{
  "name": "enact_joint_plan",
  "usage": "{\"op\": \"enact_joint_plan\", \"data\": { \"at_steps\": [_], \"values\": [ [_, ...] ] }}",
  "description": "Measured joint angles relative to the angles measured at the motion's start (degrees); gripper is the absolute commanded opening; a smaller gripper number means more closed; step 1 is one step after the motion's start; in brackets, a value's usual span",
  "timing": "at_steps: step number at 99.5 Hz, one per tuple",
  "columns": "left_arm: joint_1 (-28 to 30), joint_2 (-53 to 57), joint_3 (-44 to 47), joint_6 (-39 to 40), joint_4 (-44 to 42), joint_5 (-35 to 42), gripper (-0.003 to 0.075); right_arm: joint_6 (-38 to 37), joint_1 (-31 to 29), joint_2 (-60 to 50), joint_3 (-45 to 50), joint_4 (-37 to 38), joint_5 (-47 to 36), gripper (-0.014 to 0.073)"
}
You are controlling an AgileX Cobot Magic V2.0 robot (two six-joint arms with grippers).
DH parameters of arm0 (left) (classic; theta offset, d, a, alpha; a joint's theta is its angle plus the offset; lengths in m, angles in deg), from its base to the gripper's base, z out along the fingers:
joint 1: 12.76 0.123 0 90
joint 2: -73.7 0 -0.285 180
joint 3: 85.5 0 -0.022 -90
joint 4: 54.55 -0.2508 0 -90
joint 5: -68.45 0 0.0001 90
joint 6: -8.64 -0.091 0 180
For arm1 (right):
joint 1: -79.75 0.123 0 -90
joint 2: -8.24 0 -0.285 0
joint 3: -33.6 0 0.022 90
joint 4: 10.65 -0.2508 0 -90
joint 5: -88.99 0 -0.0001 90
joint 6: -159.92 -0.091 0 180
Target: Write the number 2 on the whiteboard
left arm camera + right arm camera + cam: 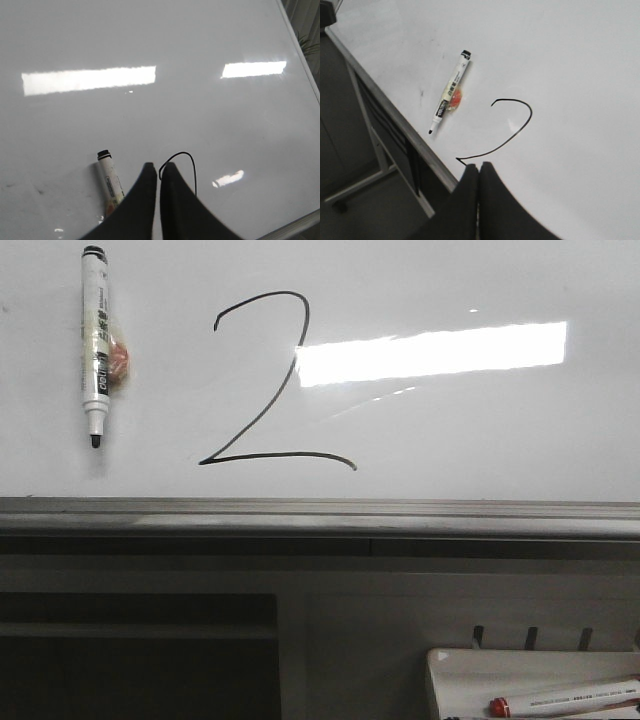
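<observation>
The light is bright on the whiteboard (480, 430) and it comes from above. In the front view a long rectangular glare (432, 352) lies on the board and touches the right edge of the 2 (268, 380). The marker (96, 345) gives a soft, pale shadow beside it. Under the rail (320, 515) the picture is dim and somewhat grainy. In the left wrist view two glare bars and a smaller spot shine on the board; the dark fingers (142, 200) are soft, out of focus. In the right wrist view the light is even, the fingers (470, 200) are blurred, and the floor is dark.
</observation>
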Motion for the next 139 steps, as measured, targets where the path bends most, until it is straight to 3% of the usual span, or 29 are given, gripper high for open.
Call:
{"op": "enact_joint_plan", "data": {
  "at_steps": [19, 39, 85, 86, 87, 108, 129, 139],
  "values": [
    [0.0, 11.6, 5.5, -0.2, -5.8, -0.1, -0.002, 0.0, 0.0, -15.7, 13.3, -0.3, -8.7, -0.006],
    [0.0, 17.5, 6.8, -0.2, -6.5, -0.3, -0.002, 0.0, 0.0, -26.9, 20.5, -0.6, -9.2, -0.006],
    [0.0, 17.8, 6.9, -0.3, -6.6, -0.3, -0.002, 0.0, 0.0, -29.7, 23.0, -0.7, -8.8, -0.006],
    [5.9, 18.1, 11.6, -0.3, -8.3, 1.3, -0.002, 0.0, 0.0, -29.7, 23.0, -0.7, -8.8, -0.006],
    [7.1, 18.1, 12.1, -0.3, -8.5, 1.3, -0.002, 0.0, 0.0, -29.7, 23.0, -0.7, -8.8, -0.006],
    [19.6, 18.3, 17.9, -0.3, -9.3, 1.1, -0.002, 0.0, 0.0, -29.7, 23.0, -0.7, -8.7, -0.006],
    [27.1, 23.8, 25.4, -0.3, -9.5, -2.6, -0.002, 0.0, 0.0, -29.7, 23.0, -0.8, -8.7, -0.006],
    [28.2, 24.6, 25.6, -0.3, -9.4, -8.0, -0.002, 0.0, 0.0, -29.7, 23.0, -0.8, -8.7, -0.006]
  ]
}}
